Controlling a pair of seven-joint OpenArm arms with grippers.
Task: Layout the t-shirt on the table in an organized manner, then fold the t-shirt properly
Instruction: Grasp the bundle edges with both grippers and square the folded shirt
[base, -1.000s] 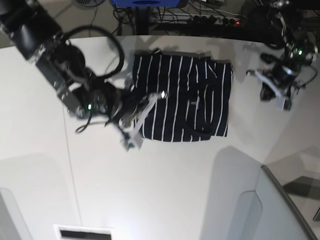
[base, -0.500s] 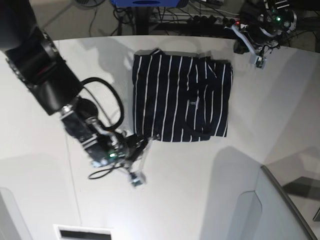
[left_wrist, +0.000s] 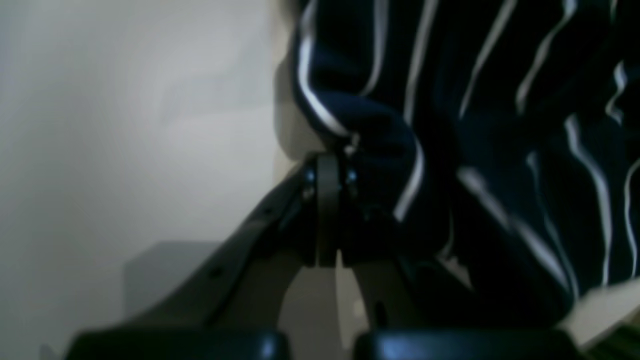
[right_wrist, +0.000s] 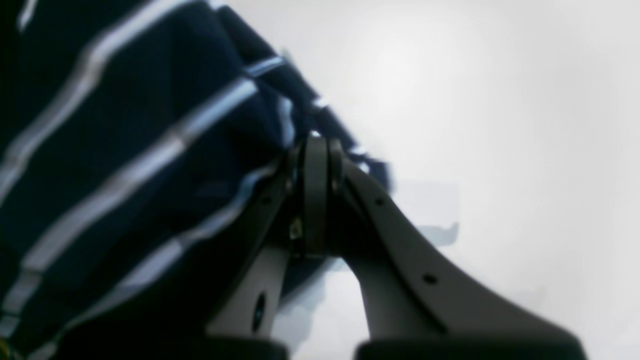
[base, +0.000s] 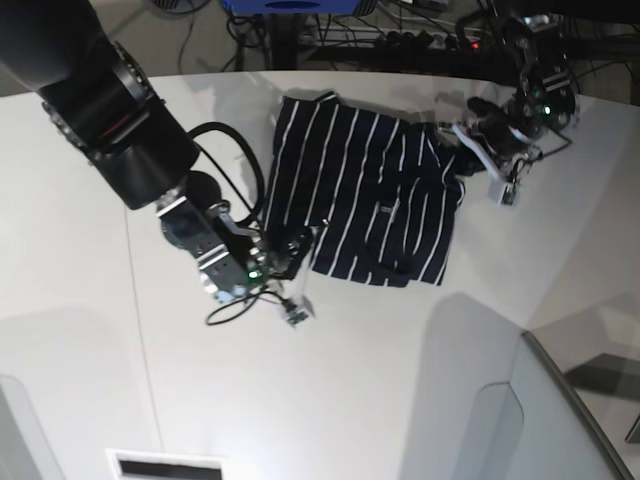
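Note:
The t-shirt (base: 370, 190), dark navy with thin white stripes, lies folded and skewed on the white table (base: 400, 380). In the base view my right gripper (base: 303, 248) is at the shirt's lower-left corner. My left gripper (base: 462, 140) is at its upper-right corner. The right wrist view shows the right gripper (right_wrist: 315, 142) shut, with its tips pressed against the striped t-shirt (right_wrist: 125, 125). Over in the left wrist view, the left gripper (left_wrist: 327, 162) is likewise shut and pressed against a bunched edge of the t-shirt (left_wrist: 500, 125).
Cables and a power strip (base: 430, 40) run behind the table's curved back edge. A grey panel (base: 560, 420) rises at the lower right. A thin seam (base: 140, 330) crosses the tabletop on the left, and a slotted plate (base: 165, 465) sits at the bottom edge.
Both arms have come onto the shirt: the right up to its lower-left corner, the left down from the table's back edge to its upper-right corner. The shirt now lies tilted and rumpled.

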